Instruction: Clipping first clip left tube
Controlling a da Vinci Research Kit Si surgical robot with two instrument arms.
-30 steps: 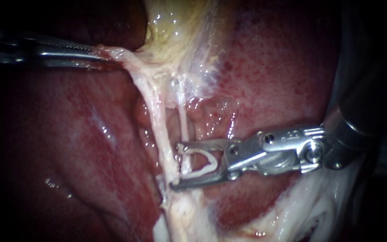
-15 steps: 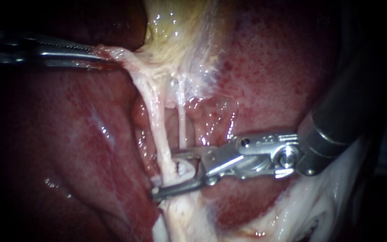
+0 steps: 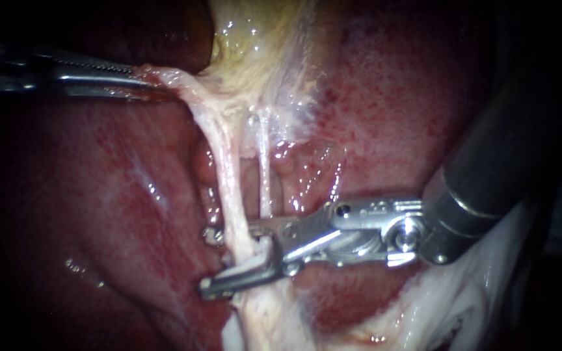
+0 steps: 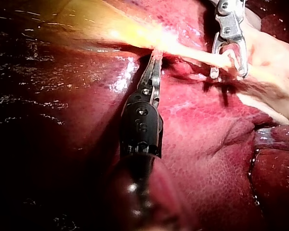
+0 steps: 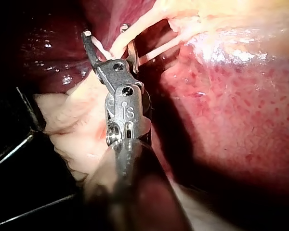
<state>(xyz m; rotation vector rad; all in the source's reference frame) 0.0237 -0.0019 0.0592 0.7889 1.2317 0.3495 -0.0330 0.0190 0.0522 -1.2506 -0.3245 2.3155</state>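
2 instruments are working here, over 2 tubes, with 1 clip showing. The left tube (image 3: 227, 182), the thicker one, is running from the pale tissue (image 3: 183, 84) below the yellowish gallbladder (image 3: 261, 45) down toward the near edge, across the red liver (image 3: 99, 195). The right tube (image 3: 265, 179), much thinner, is hanging just beside it.

The left instrument (image 3: 147, 80) is reaching in level from the far left, its tool clenched on that pale tissue and holding it taut toward the left.

The right instrument (image 3: 211, 261) is coming down from the upper right, its wrist bending so that the tool is lying almost level and pointing left. Its 2 jaws are standing apart, 1 on each side of the left tube, their tips reaching just past it. The tool is carrying the white clip (image 3: 259, 255) between the jaws, and the clip is sitting against the left tube low on its length. The right tube is meeting the far side of the upper jaw, outside the gap.
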